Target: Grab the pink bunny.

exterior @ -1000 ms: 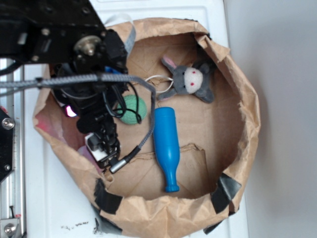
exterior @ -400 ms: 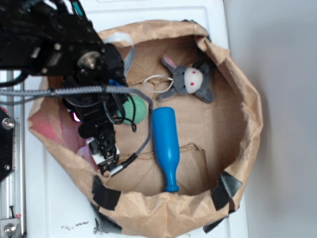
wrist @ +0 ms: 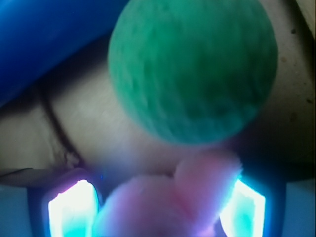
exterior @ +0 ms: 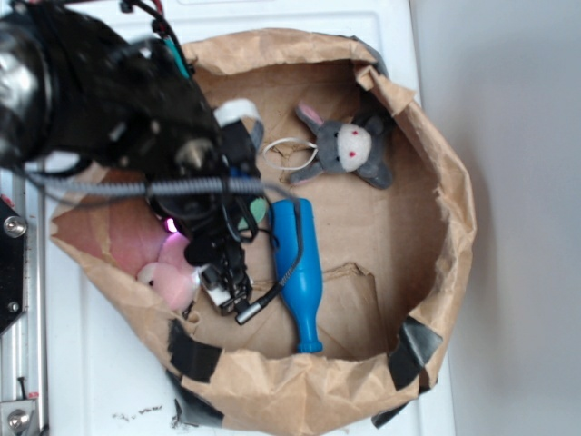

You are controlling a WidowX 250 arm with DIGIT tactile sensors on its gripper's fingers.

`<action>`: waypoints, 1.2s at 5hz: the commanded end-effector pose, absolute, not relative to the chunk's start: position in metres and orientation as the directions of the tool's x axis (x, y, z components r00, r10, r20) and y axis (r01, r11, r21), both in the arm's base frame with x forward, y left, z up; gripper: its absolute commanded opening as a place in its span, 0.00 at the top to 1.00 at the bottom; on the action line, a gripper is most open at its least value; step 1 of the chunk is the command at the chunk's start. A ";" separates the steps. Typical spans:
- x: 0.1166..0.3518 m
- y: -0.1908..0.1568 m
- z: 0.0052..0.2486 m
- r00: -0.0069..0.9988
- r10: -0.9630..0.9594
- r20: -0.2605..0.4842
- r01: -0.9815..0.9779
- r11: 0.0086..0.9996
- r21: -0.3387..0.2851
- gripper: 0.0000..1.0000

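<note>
Pink bunny (wrist: pixel 163 202): fuzzy plush, light, squashy, not fragile
Grip spot: body bulk, not ears or string
Hand (wrist: pixel 158 207): fingers straddle bunny; clenched or not, cannot tell

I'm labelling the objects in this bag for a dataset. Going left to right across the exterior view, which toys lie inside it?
pink bunny → blue bottle → grey plush animal. The green ball is mostly hidden under the arm, so I leave it out.

White tabletop (exterior: pixel 300 18) beside grey floor (exterior: pixel 517 218)
</note>
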State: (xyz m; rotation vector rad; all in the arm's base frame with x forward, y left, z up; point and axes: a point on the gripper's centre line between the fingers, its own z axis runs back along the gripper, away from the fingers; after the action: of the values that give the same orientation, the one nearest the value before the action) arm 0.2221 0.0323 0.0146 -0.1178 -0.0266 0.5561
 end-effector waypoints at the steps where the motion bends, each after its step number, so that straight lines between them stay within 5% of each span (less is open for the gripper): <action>1: 0.215 0.035 0.006 0.866 0.499 0.019 -0.496 0.865 -0.079 0.00; 2: 0.212 0.037 0.021 0.864 0.504 0.011 -0.500 0.859 -0.111 1.00; 4: 0.215 0.035 0.042 0.912 0.410 -0.001 -0.407 0.904 -0.130 1.00; 6: 0.225 0.030 0.097 0.969 0.244 0.029 -0.237 0.961 -0.144 1.00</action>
State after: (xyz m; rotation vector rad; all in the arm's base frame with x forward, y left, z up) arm 0.2171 0.0284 0.0860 -0.1431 -0.0075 0.2472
